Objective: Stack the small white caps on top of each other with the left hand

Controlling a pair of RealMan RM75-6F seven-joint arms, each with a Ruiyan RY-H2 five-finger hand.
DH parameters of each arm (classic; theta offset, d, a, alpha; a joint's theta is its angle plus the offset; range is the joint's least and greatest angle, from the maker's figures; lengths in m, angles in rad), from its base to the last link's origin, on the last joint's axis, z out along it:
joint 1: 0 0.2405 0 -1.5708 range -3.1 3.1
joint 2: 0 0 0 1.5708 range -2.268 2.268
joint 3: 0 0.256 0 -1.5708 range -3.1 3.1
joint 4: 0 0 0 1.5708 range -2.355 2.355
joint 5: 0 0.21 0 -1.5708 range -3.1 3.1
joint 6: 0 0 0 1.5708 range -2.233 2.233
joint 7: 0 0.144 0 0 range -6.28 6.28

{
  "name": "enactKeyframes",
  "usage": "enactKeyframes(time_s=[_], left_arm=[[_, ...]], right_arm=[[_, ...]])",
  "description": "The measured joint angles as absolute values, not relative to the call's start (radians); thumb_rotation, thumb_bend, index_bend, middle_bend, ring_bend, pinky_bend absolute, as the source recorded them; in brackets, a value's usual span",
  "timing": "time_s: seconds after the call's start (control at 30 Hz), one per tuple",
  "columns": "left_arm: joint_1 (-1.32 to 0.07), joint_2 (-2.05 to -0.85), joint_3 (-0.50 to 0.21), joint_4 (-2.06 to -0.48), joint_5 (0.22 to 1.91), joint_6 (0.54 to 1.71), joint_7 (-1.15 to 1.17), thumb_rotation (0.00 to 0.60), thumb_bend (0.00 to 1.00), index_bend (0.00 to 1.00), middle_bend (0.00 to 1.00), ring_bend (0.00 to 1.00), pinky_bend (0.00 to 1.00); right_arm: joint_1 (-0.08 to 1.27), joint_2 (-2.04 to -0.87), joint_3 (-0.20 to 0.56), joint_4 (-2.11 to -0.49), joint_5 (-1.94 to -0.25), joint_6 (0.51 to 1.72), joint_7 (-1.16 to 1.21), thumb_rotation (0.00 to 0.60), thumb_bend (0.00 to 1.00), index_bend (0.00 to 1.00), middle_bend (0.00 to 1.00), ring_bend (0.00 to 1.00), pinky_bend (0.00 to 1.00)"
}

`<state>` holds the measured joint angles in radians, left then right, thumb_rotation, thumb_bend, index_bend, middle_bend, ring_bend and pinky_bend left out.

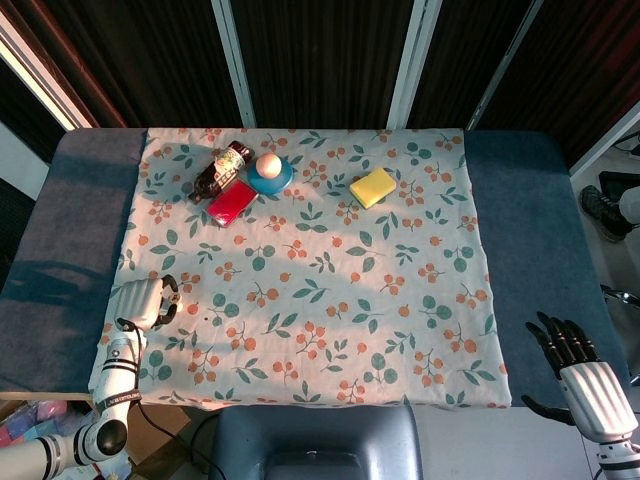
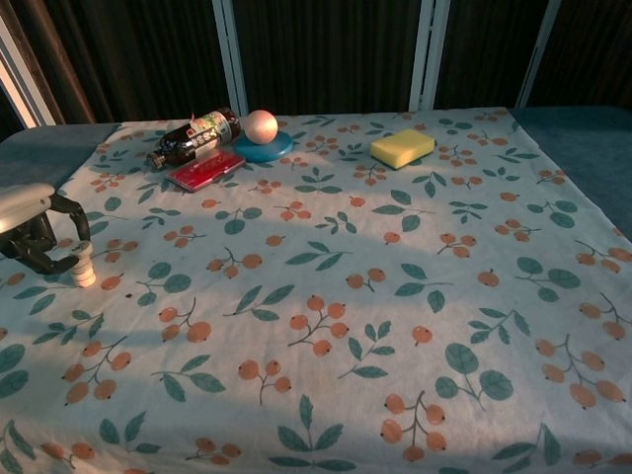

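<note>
Floral-clothed bench [image 2: 395, 257], near-left edge: the small white caps [image 2: 83, 269], apparently stacked, stand beside the left hand [image 2: 35, 232], whose curled fingers touch or closely flank the stack; likely light, rigid and easily toppled, best pinched at the sides.

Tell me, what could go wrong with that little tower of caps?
1. The left hand has its fingers curled right around the caps; pulling away carelessly could tip the small stack.
2. The stack stands close to the cloth's left edge, so fallen caps might roll off the table.
</note>
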<state>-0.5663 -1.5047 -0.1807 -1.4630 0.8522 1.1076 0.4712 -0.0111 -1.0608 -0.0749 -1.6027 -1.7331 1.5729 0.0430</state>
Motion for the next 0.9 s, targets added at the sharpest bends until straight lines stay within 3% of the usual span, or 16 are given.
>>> enactKeyframes(time_s=[0.9], left_arm=[[-0.558, -1.496, -0.175, -1.434, 0.853, 1.09, 0.455, 0.6, 0.39, 0.42, 1.0, 1.0, 1.0]], right_arm=[[-0.01, -1.062, -0.074, -1.607, -1.729, 1.569, 0.037, 0.6, 0.18, 0.0, 0.0, 0.0, 0.0]])
